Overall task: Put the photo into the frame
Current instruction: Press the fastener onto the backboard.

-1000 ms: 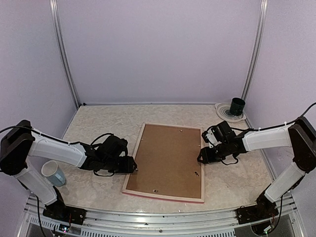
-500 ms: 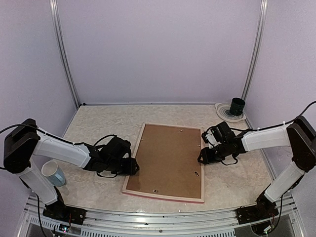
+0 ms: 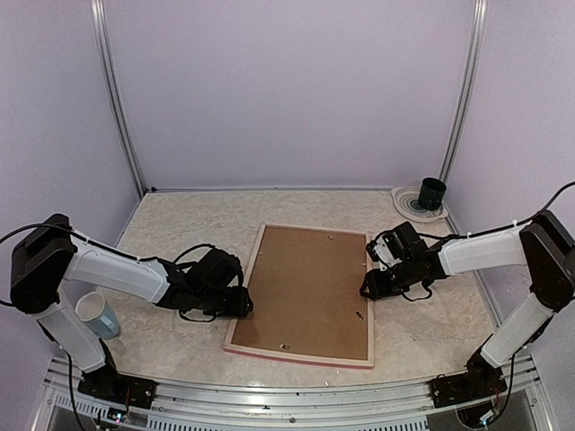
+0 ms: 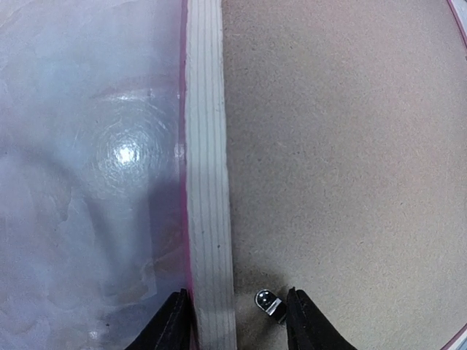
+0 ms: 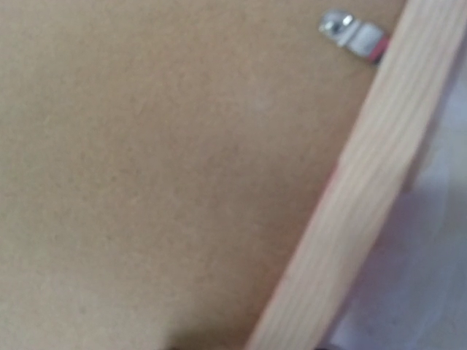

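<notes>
Risk: left gripper (image 4: pixel 238 321) jaws apart astride the frame (image 4: pixel 208 182) rail, right gripper (image 3: pixel 368 289) can't tell; uneven closing could skid it on the surface (image 3: pixel 180 233) or snag the clip (image 4: pixel 268 302).

This is a robotics lab test cell, not a lived-in room. Two arms, the left arm (image 3: pixel 108 274) and the right arm (image 3: pixel 490 250), are bolted to an aluminium rail (image 3: pixel 296 409) along the worktop's (image 3: pixel 180 224) near edge, with loose cables trailing from them. Bare lilac panels held by metal posts (image 3: pixel 117 99) box in the stone-patterned worktop on three sides. The only household things look like props: the frame (image 3: pixel 305 292) lying back up, a pale cup (image 3: pixel 97 316) at the left edge, and a dark cup (image 3: pixel 432 192) in the far right corner.
</notes>
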Action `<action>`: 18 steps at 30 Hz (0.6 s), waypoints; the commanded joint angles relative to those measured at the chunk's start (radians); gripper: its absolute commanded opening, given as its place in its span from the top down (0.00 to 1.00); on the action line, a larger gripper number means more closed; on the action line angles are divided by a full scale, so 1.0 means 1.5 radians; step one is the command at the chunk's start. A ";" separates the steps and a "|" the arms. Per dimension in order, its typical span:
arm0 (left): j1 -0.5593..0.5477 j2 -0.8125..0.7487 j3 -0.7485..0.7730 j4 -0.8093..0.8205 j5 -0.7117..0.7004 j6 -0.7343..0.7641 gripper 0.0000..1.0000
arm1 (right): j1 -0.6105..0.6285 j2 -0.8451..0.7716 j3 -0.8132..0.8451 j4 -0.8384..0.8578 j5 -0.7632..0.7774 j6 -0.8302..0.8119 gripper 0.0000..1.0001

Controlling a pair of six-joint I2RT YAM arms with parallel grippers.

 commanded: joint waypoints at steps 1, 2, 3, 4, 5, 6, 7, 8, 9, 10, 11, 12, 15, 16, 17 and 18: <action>-0.017 0.030 0.020 -0.038 -0.003 -0.003 0.57 | -0.001 0.017 0.000 0.012 -0.003 -0.006 0.57; -0.018 0.032 0.021 -0.040 -0.004 -0.004 0.58 | -0.001 0.017 0.000 0.014 -0.003 -0.006 0.57; -0.018 0.033 0.020 -0.042 -0.005 -0.005 0.59 | -0.001 0.016 0.000 0.015 -0.005 -0.006 0.57; -0.018 0.033 0.020 -0.044 -0.006 -0.006 0.60 | -0.001 0.016 0.001 0.015 -0.004 -0.007 0.57; -0.019 0.033 0.019 -0.045 -0.006 -0.007 0.60 | -0.001 0.016 0.002 0.014 -0.003 -0.007 0.57; -0.019 0.032 0.017 -0.046 -0.008 -0.007 0.61 | -0.001 0.016 0.002 0.013 -0.002 -0.007 0.57; -0.020 0.032 0.017 -0.048 -0.009 -0.007 0.62 | -0.001 0.016 0.003 0.014 -0.002 -0.009 0.57; -0.020 0.033 0.018 -0.048 -0.010 -0.008 0.63 | -0.001 0.016 0.003 0.014 -0.001 -0.009 0.57; -0.020 0.033 0.018 -0.049 -0.010 -0.007 0.63 | -0.001 0.016 0.003 0.014 -0.001 -0.010 0.58; -0.020 0.033 0.018 -0.050 -0.010 -0.007 0.64 | -0.001 0.017 0.004 0.015 0.000 -0.010 0.57; -0.020 0.035 0.018 -0.050 -0.011 -0.006 0.64 | -0.001 0.016 0.003 0.014 0.000 -0.011 0.58; -0.020 0.035 0.018 -0.050 -0.012 -0.006 0.65 | -0.001 0.016 0.003 0.015 0.000 -0.011 0.57; -0.021 0.037 0.017 -0.048 -0.012 -0.008 0.69 | -0.001 0.015 0.001 0.016 0.000 -0.010 0.58; -0.021 0.038 0.018 -0.048 -0.012 -0.008 0.70 | -0.001 0.015 0.001 0.016 0.000 -0.010 0.58; -0.022 0.038 0.018 -0.047 -0.012 -0.008 0.71 | -0.001 0.015 0.000 0.017 0.000 -0.010 0.58; -0.022 0.039 0.018 -0.047 -0.012 -0.009 0.73 | -0.001 0.015 0.000 0.017 0.000 -0.010 0.58</action>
